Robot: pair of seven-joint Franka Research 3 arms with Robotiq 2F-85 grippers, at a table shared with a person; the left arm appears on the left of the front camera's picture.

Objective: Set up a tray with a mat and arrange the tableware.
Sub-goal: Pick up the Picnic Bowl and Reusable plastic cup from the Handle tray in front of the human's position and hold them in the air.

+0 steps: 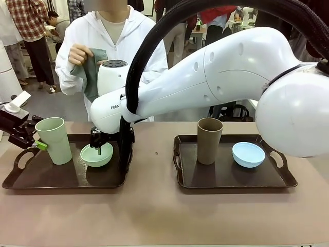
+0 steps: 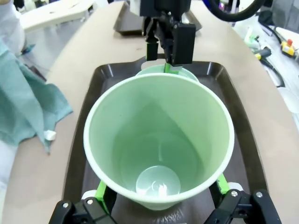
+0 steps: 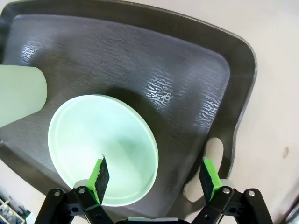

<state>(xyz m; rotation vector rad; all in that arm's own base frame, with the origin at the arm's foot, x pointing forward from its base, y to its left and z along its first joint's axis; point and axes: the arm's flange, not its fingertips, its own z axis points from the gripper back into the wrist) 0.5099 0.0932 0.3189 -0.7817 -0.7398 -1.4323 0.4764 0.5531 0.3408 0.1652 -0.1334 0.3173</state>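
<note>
Our left hand (image 2: 161, 186) pinches the pale green tumbler (image 1: 54, 140), upright on the left tray (image 1: 61, 177). Our right hand (image 3: 155, 175) is spread over the mint green bowl (image 3: 100, 144) beside it, one fingertip above the bowl.

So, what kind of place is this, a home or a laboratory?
Probably a robotics lab: a white robot arm reaches over a tray, the left gripper clamps the pale green tumbler, and other people stand farther off.

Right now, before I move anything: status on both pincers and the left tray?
Left pincer clamped on pale green tumbler, standing on left tray. Right pincer open, straddling mint bowl rim. Person's cloth off the tray.
</note>
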